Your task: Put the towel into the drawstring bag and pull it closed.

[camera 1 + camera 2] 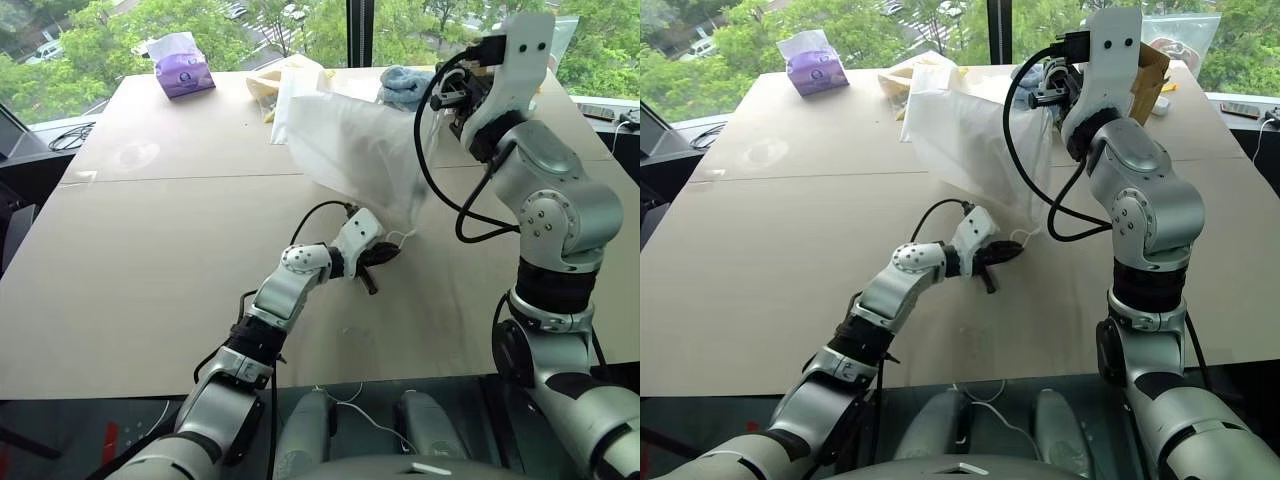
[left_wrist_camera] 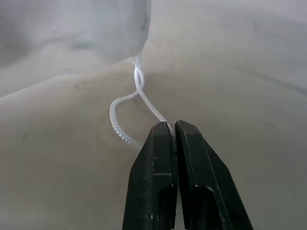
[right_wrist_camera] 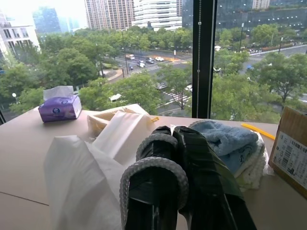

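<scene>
left gripper [image 1: 378,256]: low over the middle of the table [image 1: 150,260], fingers pressed together on the cord [image 2: 136,96] just short of where it leaves the bag; the wrist view shows the white strand running in between the two black fingers.
cord: twisted white line with a small slack loop beside the fingertips, running up to the bag's hanging lower corner, so the bag lies up and away from this claw, toward the far edge.
drawstring bag [image 1: 350,140]: lifted off the table, draped slantwise from the right claw down toward the left one; its long axis runs along that line.
towel: blue, lying on the table near the far edge, outside the bag.
right gripper [image 1: 1055,90]: raised near the far right of the table, fingers squeezed together, with the bag's cord looped around one of them.
pull ahead: likely the left arm drawing the cord away from the bag, toward the near edge, while the right holds.
</scene>
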